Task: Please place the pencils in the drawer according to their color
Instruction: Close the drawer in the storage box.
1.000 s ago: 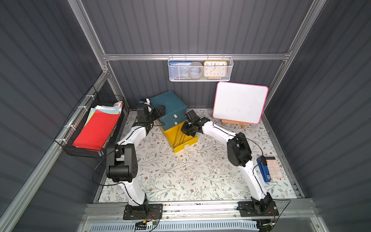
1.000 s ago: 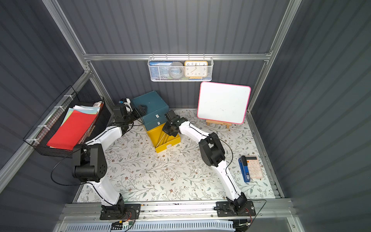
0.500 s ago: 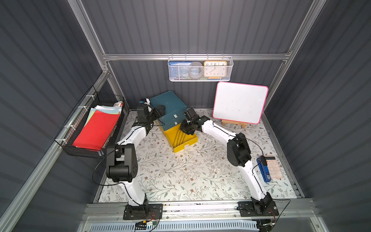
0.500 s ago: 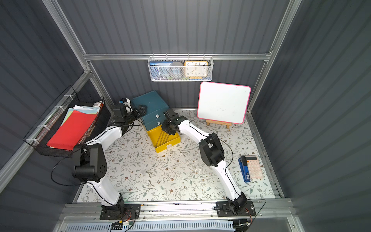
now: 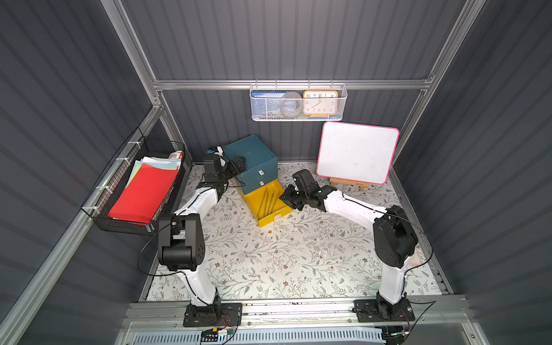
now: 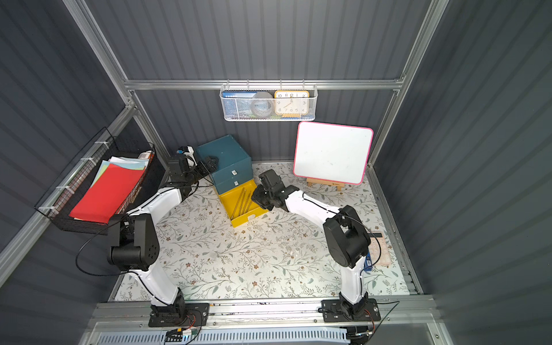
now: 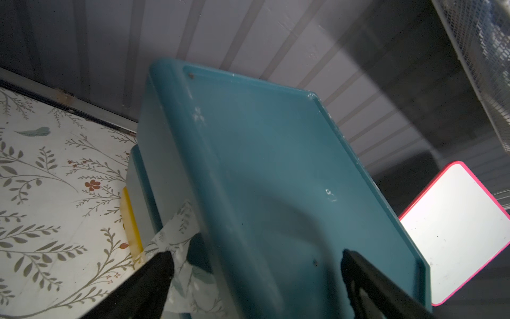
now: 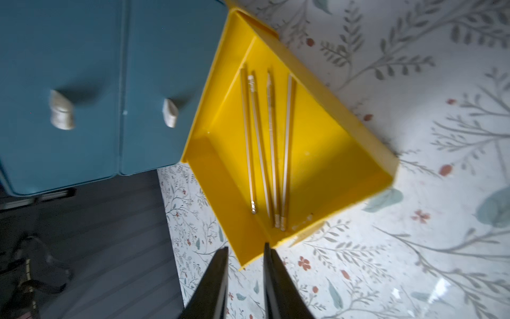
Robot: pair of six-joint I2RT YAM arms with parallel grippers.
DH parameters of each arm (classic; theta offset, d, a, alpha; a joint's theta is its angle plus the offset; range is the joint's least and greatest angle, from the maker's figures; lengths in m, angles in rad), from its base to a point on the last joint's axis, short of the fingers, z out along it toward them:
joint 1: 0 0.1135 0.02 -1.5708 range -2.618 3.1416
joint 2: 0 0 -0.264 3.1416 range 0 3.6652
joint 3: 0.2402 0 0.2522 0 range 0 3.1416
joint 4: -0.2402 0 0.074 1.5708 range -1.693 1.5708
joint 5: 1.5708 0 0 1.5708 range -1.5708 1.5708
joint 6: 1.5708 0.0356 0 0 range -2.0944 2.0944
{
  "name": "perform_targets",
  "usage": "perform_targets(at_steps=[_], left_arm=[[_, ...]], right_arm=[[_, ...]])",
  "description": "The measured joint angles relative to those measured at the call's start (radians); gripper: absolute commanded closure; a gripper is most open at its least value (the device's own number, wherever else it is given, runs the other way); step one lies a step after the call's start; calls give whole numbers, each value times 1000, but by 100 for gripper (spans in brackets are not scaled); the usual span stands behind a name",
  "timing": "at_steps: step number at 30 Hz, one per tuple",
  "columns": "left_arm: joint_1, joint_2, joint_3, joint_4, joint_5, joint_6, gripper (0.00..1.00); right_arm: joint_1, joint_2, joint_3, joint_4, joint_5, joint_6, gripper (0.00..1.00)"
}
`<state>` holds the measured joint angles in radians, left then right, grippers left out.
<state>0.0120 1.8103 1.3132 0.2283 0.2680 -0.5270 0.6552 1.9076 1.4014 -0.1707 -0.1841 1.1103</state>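
A yellow drawer (image 5: 268, 222) (image 6: 246, 221) (image 8: 358, 198) stands pulled out from the bottom of a teal cabinet (image 5: 251, 152) (image 6: 224, 152) (image 7: 276, 165) (image 8: 82, 82). Several pale pencils (image 5: 267, 200) (image 6: 243, 201) (image 8: 267, 143) lie side by side in it. My right gripper (image 5: 285, 198) (image 6: 258, 198) (image 8: 245, 248) hovers just outside the drawer's right wall, open by a narrow gap with nothing between its fingers. My left gripper (image 5: 239, 162) (image 6: 212, 162) (image 7: 256, 254) is open wide astride the cabinet's upper left edge. No light blue or dark red pencils show.
The cabinet's two upper drawers are closed, with white handles (image 8: 62, 110). A pink-rimmed whiteboard (image 5: 357, 152) stands at the back right. A black wire basket of papers (image 5: 143, 191) hangs left. A white basket with a clock (image 5: 298, 103) hangs on the back wall. A calculator (image 6: 379, 251) lies far right.
My right gripper has drawn back from over the yellow drawer to its right side, and its jaws have parted a little. The left arm has not moved.
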Motion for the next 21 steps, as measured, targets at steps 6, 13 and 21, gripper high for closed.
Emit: perform_targets(at_steps=[6, 13, 21], left_arm=[[0, 0, 0, 0, -4, 0, 0], [0, 0, 0, -1, -8, 0, 0], [0, 0, 0, -1, -11, 0, 0]], right_arm=[[0, 1, -206, 134, -18, 110, 85], [1, 67, -243, 291, -33, 205, 100], [1, 193, -154, 350, -34, 271, 100]])
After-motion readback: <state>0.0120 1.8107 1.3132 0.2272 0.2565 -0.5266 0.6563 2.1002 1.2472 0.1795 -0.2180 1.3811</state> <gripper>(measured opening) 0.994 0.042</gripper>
